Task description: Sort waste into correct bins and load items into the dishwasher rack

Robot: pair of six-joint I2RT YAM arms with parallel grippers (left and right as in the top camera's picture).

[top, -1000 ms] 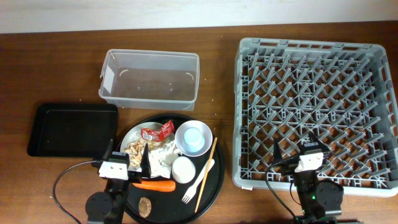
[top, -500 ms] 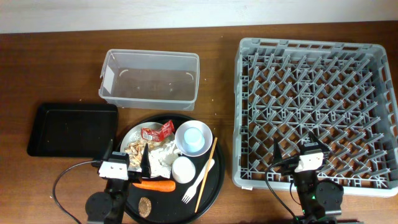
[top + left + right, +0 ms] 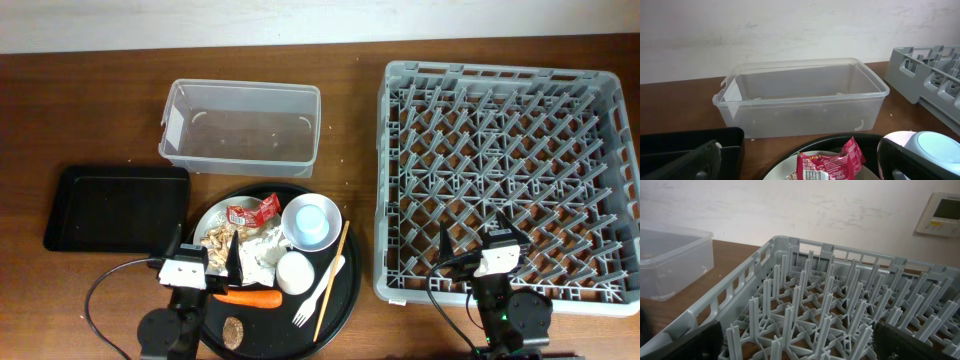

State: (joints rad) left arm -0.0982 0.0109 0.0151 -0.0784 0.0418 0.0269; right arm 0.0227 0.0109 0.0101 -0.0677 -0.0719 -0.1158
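On the round black tray (image 3: 345, 300), a white plate (image 3: 206, 218) carries a red wrapper (image 3: 252, 210), rice-like scraps (image 3: 217, 238) and a crumpled tissue (image 3: 262, 252). A light blue cup (image 3: 311, 222) sits in a pale bowl (image 3: 292, 212). Beside them are a white cup (image 3: 295, 272), fork (image 3: 318, 292), wooden stick (image 3: 333, 278), carrot (image 3: 250, 297) and brown lump (image 3: 234, 331). My left gripper (image 3: 206, 252) hangs open over the plate's near edge, the wrapper (image 3: 830, 162) just ahead. My right gripper (image 3: 472, 245) is open above the front of the grey rack (image 3: 505, 80).
The clear tub (image 3: 240, 125) stands behind the round tray, and the shallow black tray (image 3: 115, 207) lies to its left. In the left wrist view the tub (image 3: 800, 97) faces me, with the rack's corner (image 3: 932, 67) at right. Upright pegs (image 3: 830, 305) fill the right wrist view.
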